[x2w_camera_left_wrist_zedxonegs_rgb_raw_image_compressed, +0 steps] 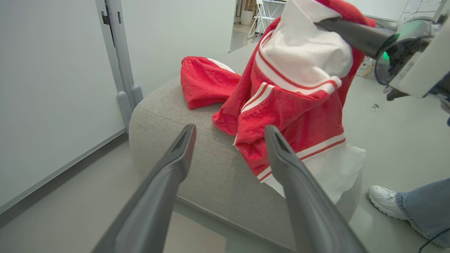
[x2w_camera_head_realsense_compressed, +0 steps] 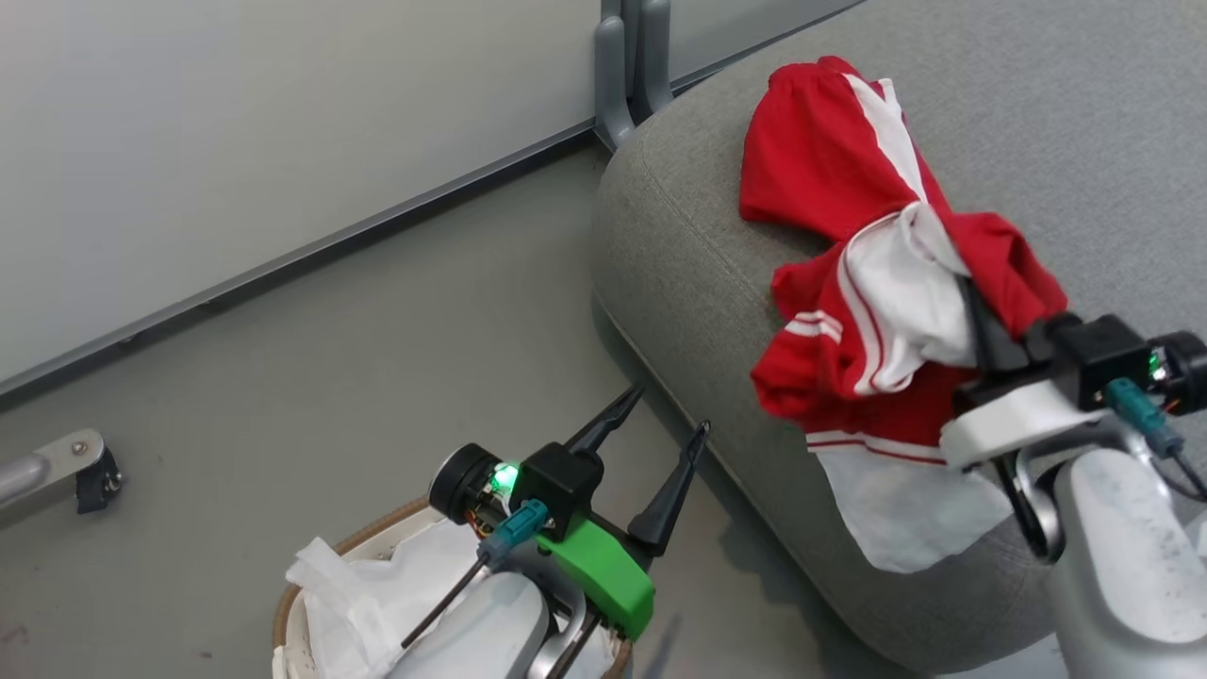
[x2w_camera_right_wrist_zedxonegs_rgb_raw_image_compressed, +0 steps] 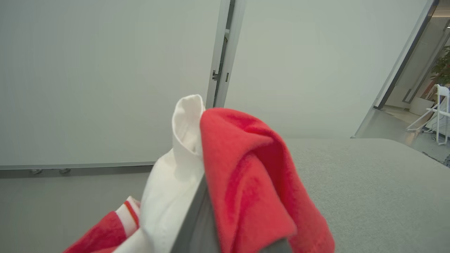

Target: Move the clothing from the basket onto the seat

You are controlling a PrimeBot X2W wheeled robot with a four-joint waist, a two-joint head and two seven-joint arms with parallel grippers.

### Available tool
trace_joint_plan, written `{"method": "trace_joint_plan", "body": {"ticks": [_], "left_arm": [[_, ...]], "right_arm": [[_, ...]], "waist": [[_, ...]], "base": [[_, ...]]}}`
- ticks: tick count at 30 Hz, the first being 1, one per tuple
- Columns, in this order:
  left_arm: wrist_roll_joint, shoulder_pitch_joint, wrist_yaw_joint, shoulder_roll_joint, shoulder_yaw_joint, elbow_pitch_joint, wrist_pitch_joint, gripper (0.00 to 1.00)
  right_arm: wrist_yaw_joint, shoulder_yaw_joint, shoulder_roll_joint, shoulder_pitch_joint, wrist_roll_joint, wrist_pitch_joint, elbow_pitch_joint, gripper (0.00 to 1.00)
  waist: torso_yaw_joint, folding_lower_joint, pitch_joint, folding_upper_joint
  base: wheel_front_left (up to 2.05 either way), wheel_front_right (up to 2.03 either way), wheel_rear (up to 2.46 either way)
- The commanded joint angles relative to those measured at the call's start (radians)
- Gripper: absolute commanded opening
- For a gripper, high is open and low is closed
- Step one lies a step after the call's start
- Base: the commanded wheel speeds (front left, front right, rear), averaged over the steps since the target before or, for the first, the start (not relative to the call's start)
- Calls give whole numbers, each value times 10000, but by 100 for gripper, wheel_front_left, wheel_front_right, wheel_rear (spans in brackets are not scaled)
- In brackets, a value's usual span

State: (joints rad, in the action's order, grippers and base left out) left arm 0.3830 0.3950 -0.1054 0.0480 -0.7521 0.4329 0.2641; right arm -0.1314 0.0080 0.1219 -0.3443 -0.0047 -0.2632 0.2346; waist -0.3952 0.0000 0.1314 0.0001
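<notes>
Right pincer (x2w_camera_head_realsense_compressed: 976, 316): closed, pinching the top of the held garment (x2w_camera_head_realsense_compressed: 877, 349) above the seat (x2w_camera_head_realsense_compressed: 679, 264).
Left pincer (x2w_camera_head_realsense_compressed: 669, 410): fingers spread wide, holding nothing, poised over the basket (x2w_camera_head_realsense_compressed: 283, 613) and pointing toward the seat.
Held garment: red and white, bunched. Its lower white panel drapes over the seat's rounded front edge.
Second garment (x2w_camera_head_realsense_compressed: 820, 160): red with a white stripe, lying on the seat just behind the held one.
Basket: on the floor near the seat, with a crumpled white liner (x2w_camera_head_realsense_compressed: 358, 585) inside.
Person: a white shoe (x2w_camera_left_wrist_zedxonegs_rgb_raw_image_compressed: 385, 200) and a jeans leg on the floor beyond the seat.
</notes>
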Motion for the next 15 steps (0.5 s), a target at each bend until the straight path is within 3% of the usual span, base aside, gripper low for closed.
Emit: {"method": "trace_joint_plan", "body": {"ticks": [1, 15], "left_arm": [[-108, 291, 21, 46, 102, 57, 2, 100], [-1129, 1349, -158, 167, 462, 72, 3, 100]], "right_arm": [[14, -237, 220, -473, -55, -23, -151, 0], [14, -2230, 2471, -4644, -392, -23, 86, 0]], "waist": [[336, 0, 478, -1], [1578, 0, 3010, -1]], "base": [[0, 0, 0], [0, 0, 0]]}}
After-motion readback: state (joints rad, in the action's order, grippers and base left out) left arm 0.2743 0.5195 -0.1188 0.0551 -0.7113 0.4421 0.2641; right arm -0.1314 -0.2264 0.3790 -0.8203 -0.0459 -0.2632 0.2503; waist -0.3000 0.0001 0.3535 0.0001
